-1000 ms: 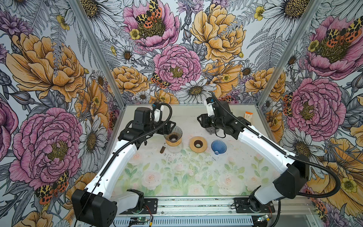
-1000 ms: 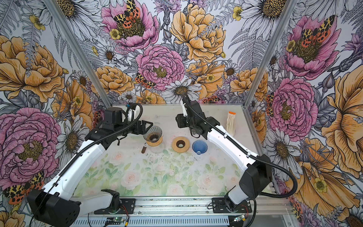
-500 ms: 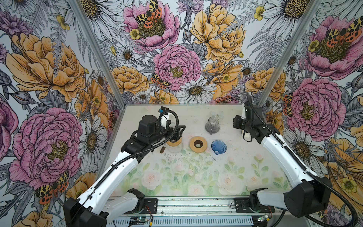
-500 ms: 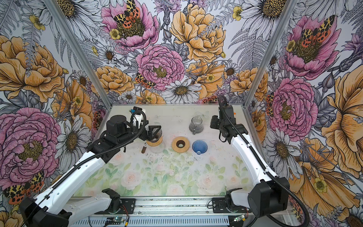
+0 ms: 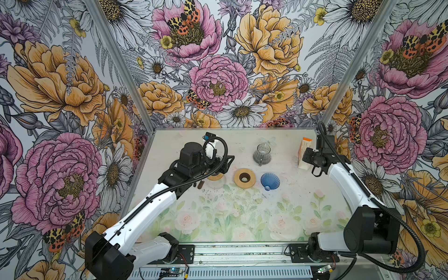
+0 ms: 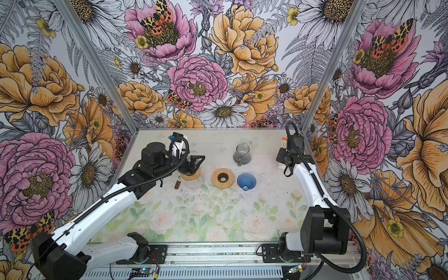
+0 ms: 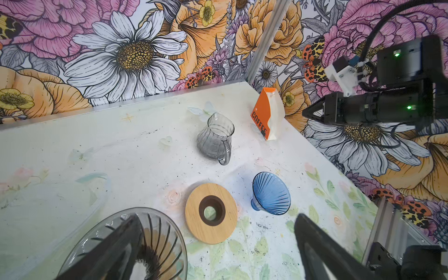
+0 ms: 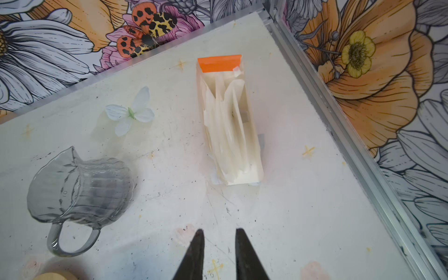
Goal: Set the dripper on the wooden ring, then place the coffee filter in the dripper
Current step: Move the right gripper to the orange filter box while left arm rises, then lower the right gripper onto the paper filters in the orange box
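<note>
In both top views my left gripper (image 5: pixel 222 164) hangs over the clear dripper (image 5: pixel 215 183), which stands on its wooden collar toward the left of the table (image 5: pixel 242 218). To its right lie a loose wooden ring (image 5: pixel 244 178) and then a blue dripper (image 5: pixel 269 181), tipped on its side, with a glass pitcher (image 5: pixel 261 155) behind them. My right gripper (image 5: pixel 306 157) is at the far right edge, just beside the orange-and-cream holder (image 5: pixel 303 148) where the coffee filters are kept; from up here I cannot tell how its jaws stand. In the left wrist view my left fingers (image 7: pixel 114 249) are spread wide with nothing between them. One lies over the rim of the clear dripper (image 7: pixel 162 247) and the other is off past the wooden ring (image 7: pixel 211 213). No paper shows in the clear dripper or in the blue one (image 7: pixel 271 194). Farther off, the holder (image 7: pixel 265 116) stands upright by the corner rail, and my right gripper (image 7: pixel 305 114) hangs raised to one side of it, clear of it. In the right wrist view my right fingertips (image 8: pixel 200 234) are drawn close with a narrow gap and pinch nothing. They point at the coffee filters (image 8: pixel 228 135), which stand folded in the holder, short of them and not touching. The pitcher (image 8: pixel 77 191) sits well to the side.
</note>
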Action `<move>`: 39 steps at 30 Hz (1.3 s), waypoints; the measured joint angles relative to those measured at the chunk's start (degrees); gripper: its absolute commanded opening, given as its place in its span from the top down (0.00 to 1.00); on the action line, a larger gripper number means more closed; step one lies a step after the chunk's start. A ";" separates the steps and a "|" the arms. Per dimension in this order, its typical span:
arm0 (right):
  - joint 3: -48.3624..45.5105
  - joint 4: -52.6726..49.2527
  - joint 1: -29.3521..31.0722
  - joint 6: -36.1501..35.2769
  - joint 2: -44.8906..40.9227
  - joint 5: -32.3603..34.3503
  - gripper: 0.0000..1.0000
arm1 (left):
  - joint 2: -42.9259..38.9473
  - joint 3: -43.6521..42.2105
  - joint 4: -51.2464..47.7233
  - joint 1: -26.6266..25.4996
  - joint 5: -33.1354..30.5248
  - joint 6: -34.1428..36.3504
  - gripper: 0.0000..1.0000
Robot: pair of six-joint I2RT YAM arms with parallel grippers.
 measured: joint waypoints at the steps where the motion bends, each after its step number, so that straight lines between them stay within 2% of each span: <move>1: -0.20 0.63 -0.76 0.02 1.03 -0.13 0.79 | 0.13 0.02 0.02 0.00 0.00 -0.02 0.01; 10: -0.74 7.58 -5.07 0.26 10.93 -4.24 0.82 | 2.67 0.15 0.15 -0.02 0.02 -0.85 0.01; 21: 1.57 11.30 -5.55 0.22 19.47 -5.75 0.83 | 2.86 0.68 -1.14 -0.11 -0.22 -0.61 0.01; 32: 3.26 13.31 -5.55 0.24 20.94 -6.69 0.80 | 3.08 1.20 -2.25 -0.09 -0.44 -0.22 0.01; 39: 1.11 13.79 -5.55 0.28 19.98 -7.39 0.78 | 4.52 1.38 -2.29 -0.09 -0.42 -0.24 0.01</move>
